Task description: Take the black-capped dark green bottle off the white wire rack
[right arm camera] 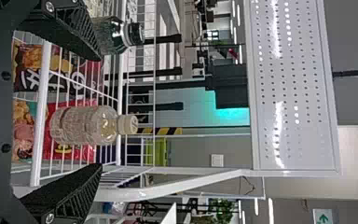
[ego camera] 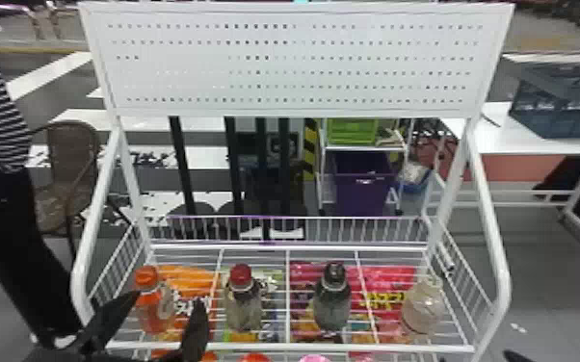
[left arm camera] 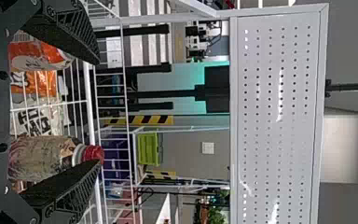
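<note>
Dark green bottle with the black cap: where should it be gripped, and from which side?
Likely best to grip the bottle around its rounded body, below the cap, from the front, one finger either side. It stands upright on the rack, with gaps to its left and right.

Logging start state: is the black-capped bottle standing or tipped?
Upright: in the head view, the black-capped dark green bottle stands on the rack, cap uppermost.

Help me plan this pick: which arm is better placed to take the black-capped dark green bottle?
Probably the right. The dark green bottle shows partly behind one finger of its open claw, while a red-capped plastic bottle stands between it and the left claw.
</note>
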Controlling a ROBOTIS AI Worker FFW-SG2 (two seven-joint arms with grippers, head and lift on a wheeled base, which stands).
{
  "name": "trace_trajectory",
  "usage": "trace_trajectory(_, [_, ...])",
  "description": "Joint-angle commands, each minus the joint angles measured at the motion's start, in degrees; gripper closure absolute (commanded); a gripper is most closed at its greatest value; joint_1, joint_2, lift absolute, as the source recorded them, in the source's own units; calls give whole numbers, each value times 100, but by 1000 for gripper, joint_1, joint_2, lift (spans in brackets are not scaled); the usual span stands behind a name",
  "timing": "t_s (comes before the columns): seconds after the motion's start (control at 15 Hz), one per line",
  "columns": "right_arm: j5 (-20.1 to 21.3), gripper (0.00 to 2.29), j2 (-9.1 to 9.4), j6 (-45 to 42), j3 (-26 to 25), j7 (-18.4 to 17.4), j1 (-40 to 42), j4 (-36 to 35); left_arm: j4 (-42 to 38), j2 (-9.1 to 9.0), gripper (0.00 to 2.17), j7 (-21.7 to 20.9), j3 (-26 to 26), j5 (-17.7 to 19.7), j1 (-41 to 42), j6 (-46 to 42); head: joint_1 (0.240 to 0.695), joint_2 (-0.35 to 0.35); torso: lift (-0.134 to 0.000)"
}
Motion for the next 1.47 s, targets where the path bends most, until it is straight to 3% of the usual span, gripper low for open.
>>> trace_trajectory(0.0, [124,87,-64,-203,361,-4,-493,770,-10,6,144,0,19,-4,20,0,499,0,0])
trace_trajectory(0.27, [362,97,-55,-590,1100,-101,-1600,2114,-19,6,144,0,10,-4,38,0,499,0,0])
trace_trajectory(0.6, [564,107,165,-713,1873,-426,-2743,3283,34,24,144,-9,10,-4,47,0,499,0,0])
trace_trajectory(0.73, [757,113,279,-713,1943,-812,-3033,3573,51,24,144,-9,10,5,47,-18,499,0,0])
trace_trajectory(0.93, [828,117,340,-713,2067,-997,-3358,3899,78,41,144,0,28,5,64,-35,499,0,0])
trace_trajectory(1.4, [775,117,507,-660,2128,-1059,-4070,4698,130,59,147,0,63,22,82,-53,499,0,0])
